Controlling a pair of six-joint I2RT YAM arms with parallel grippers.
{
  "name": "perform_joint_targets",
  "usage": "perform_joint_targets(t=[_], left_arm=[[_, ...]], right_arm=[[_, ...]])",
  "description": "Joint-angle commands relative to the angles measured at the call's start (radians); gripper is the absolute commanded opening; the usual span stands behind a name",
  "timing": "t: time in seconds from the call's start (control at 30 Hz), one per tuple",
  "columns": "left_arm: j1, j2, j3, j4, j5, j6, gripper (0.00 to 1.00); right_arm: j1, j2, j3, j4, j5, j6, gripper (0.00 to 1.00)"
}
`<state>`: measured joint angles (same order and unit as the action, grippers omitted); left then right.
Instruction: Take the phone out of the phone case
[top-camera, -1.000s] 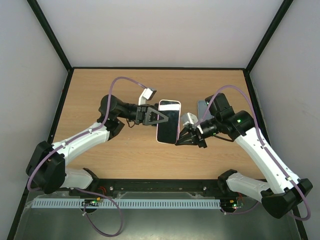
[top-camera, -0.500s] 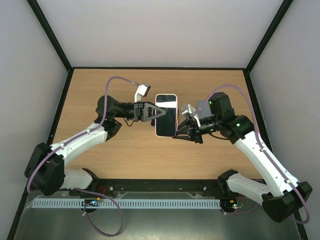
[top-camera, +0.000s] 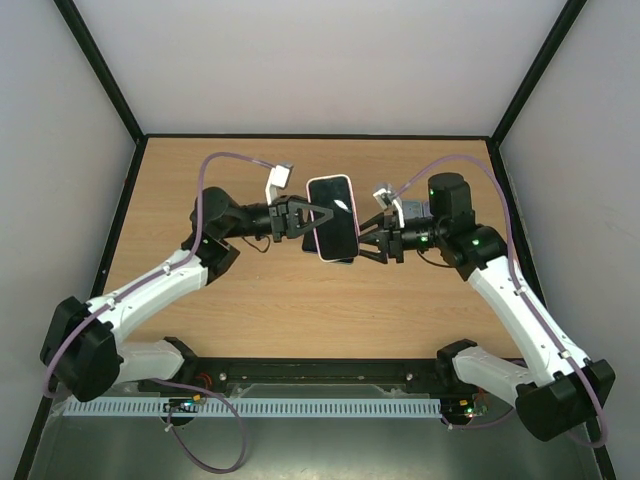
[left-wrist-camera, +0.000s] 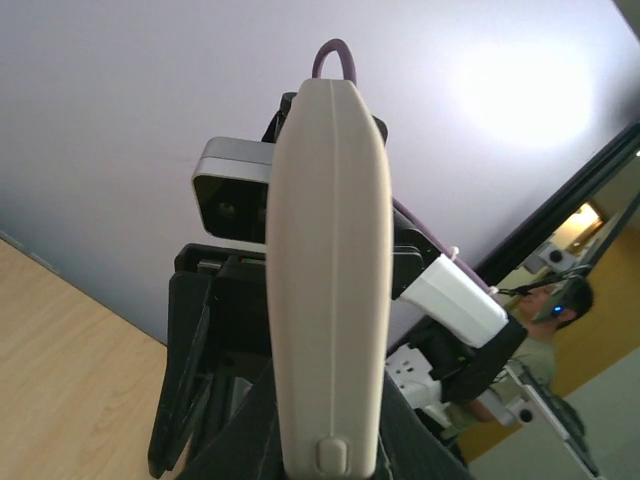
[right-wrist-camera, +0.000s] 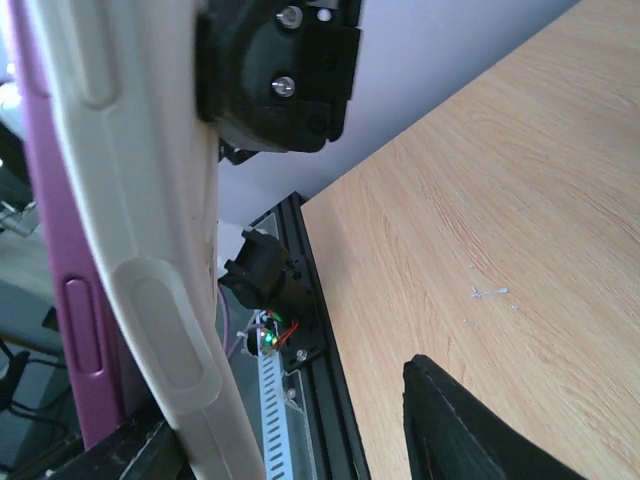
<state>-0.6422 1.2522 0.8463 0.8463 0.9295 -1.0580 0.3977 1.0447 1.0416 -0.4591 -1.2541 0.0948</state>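
Two robot arms meet over the middle of a wooden worktop (top-camera: 330, 310) and hold a phone (top-camera: 333, 215) between them. It is lifted clear of the wood, with its dark screen facing up and slightly tilted. The phone sits in a cream phone case (left-wrist-camera: 330, 250) whose pale rim frames the screen. The left claw (top-camera: 312, 219) is clamped on the case at the phone's left long edge. Its wrist camera looks straight along that edge, which rises from between the two dark fingers. This grip seems meant as the anchor, fixing the case in the air so the other arm has something to work against. The right claw (top-camera: 366, 244) is at the phone's lower right edge with its jaws apart. Its wrist camera shows the case edge lying against one finger, while the other finger (right-wrist-camera: 470, 425) stands well clear, with bare worktop showing in the gap. Along that same edge a purple strip (right-wrist-camera: 55, 200) with a side button shows beside the cream moulding. It is probably the phone's own side peeking past the case lip, though whether it is lifting out cannot be told. On this showing, the right claw is placed to take hold of that edge and peel case from phone; the phone is not yet out.
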Motion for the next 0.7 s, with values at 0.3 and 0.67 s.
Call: perform_joint_targets(t=[0.3,0.67], left_arm=[[-0.114,0.04,0.022,-0.43,0.123,0.26,0.03],[-0.11,0.062,-0.01,-0.396,0.117,0.241,0.03]], right_arm=[[-0.036,0.002,0.104,0.266,0.183,0.205,0.64],[-0.052,0.034,0.111,0.342,0.114,0.284,0.35]])
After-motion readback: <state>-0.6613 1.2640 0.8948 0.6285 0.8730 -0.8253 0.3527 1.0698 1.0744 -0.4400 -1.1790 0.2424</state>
